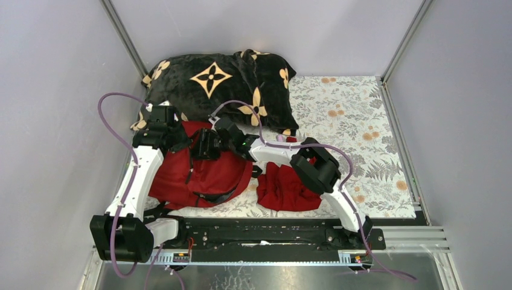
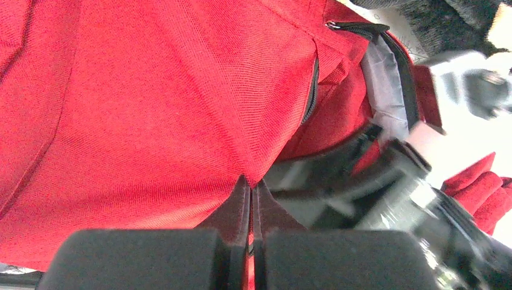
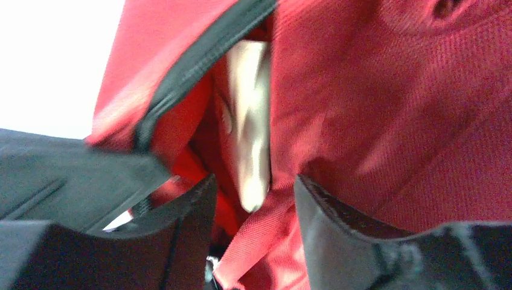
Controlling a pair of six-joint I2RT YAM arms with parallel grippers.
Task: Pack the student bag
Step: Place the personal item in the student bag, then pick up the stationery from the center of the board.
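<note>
From above, the student bag (image 1: 202, 175) lies slumped on the left half of the bench (image 1: 362, 121), which wears a leaf-and-flower printed cover. Both arms meet over the bag's far end, the left claw (image 1: 176, 136) just beside the right claw (image 1: 206, 145). A black plush blanket (image 1: 217, 84) touches the bag's far edge, and a smaller dark-red cloth (image 1: 284, 187) sits just beside it on the right. Grey walls (image 1: 54, 121) close in on 3 sides, so I'd say there is little room to swing anything wide. The left wrist view shows the left claw (image 2: 250, 187) pressed together on a pinched fold of the bag's (image 2: 151, 109) woven red fabric, with a black zipper (image 2: 311, 90) running near an opening with pale lining. To me the bag looks soft and limp, light while unfilled, not fragile and coarse enough not to slip. It will sag and fold rather than keep its shape. The stitched edge by the zipper or the strap webbing seems a surer hold than loose cloth. In the blurred right wrist view, the right claw (image 3: 253, 196) stands spread at the bag's mouth, with red webbing (image 3: 259, 241) and a pale strip between its fingers. Whether anything is gripped there I cannot tell. I'd want 1 claw holding the mouth up while the other works.
</note>
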